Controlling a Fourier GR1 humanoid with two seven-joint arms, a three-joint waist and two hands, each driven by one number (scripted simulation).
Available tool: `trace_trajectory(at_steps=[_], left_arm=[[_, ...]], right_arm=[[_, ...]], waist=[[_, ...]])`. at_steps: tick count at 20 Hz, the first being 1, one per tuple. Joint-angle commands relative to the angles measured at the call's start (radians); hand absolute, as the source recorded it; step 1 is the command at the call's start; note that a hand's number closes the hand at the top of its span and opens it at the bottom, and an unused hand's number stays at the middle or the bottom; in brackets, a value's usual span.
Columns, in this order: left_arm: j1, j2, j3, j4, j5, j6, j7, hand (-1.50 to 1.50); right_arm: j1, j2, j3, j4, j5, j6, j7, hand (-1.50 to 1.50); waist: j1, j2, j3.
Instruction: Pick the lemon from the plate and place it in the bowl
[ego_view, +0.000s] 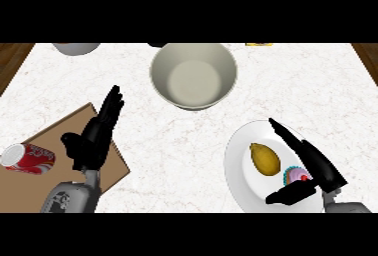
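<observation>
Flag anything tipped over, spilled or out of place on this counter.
Nothing: the red soda can stands upright on the wooden board at the left. The lemon rests on the plate, and the bowl stands upright.

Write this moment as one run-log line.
phase: reaching | lemon: on plate | right hand: open over plate | left hand: open, resting | bowl: empty

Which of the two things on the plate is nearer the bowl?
The lemon. It lies toward the middle of the white plate, on the bowl's side, while the pink cupcake sits farther back under the right hand.
</observation>
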Motion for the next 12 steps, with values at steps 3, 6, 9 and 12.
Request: trace_trajectory(at_steps=[3,6,9,12], left_arm=[[0.035,-0.026,0.005,0.037,-0.005,-0.017,-0.068,0.00],[0.039,0.056,0.082,-0.025,0.040,-0.094,-0.012,0.00],[0.071,-0.014,0.015,-0.120,-0.025,-0.025,0.051,0.00],[0.073,-0.025,0.026,-0.025,-0.021,-0.033,-0.033,0.00]], right_arm=[[-0.085,0.021,0.037,0.152,0.166,-0.087,-0.034,-1.50],[-0.049,0.010,0.031,0.163,0.179,-0.066,-0.075,-1.50],[-0.070,0.044,0.036,0.152,0.165,-0.023,-0.023,-1.50],[-0.073,0.019,0.101,0.235,0.249,-0.053,-0.222,1.50]], waist=[[0.003,0.001,0.000],[0.002,0.000,0.000],[0.002,-0.001,0.000],[0.005,0.000,0.000]])
